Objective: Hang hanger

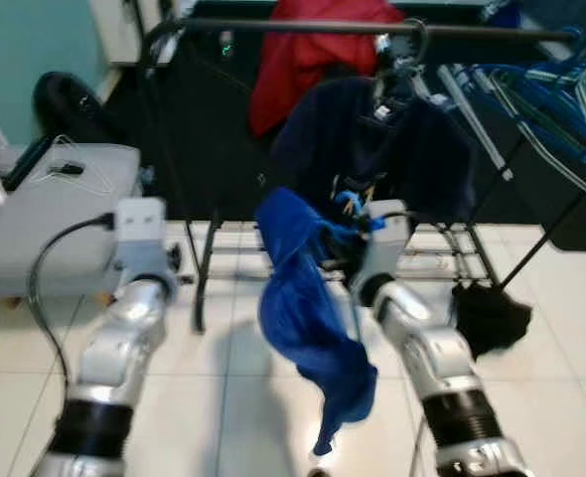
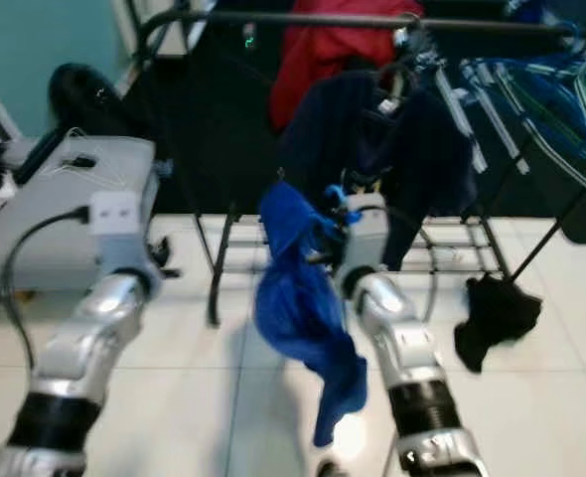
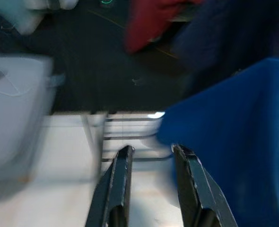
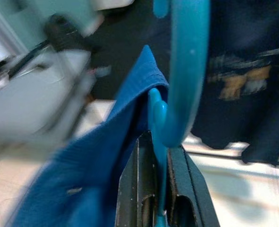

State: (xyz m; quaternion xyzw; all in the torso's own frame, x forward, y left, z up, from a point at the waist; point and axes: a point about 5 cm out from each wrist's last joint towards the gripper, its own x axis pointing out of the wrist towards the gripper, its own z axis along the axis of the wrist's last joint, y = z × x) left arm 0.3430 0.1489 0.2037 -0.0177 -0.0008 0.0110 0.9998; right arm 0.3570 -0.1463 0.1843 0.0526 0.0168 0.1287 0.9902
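A blue garment (image 1: 308, 308) hangs from a turquoise plastic hanger (image 4: 187, 71), whose hook (image 1: 351, 202) pokes up beside my right wrist. My right gripper (image 4: 159, 153) is shut on the hanger's neck, held in front of and below the black clothes rail (image 1: 372, 28). A dark navy garment (image 1: 382, 139) hangs on that rail just behind the hanger. My left gripper (image 3: 152, 152) is raised to the left of the blue garment, open, with nothing between its fingers (image 3: 122, 170).
A red garment (image 1: 308, 50) is behind the rack, and several blue-and-white hangers (image 1: 541, 89) hang on the rail. The rack's lower frame (image 1: 214, 258) stands on the tiled floor, with a black cloth (image 1: 492, 313) lying at right. A grey bench (image 1: 45, 209) sits at left.
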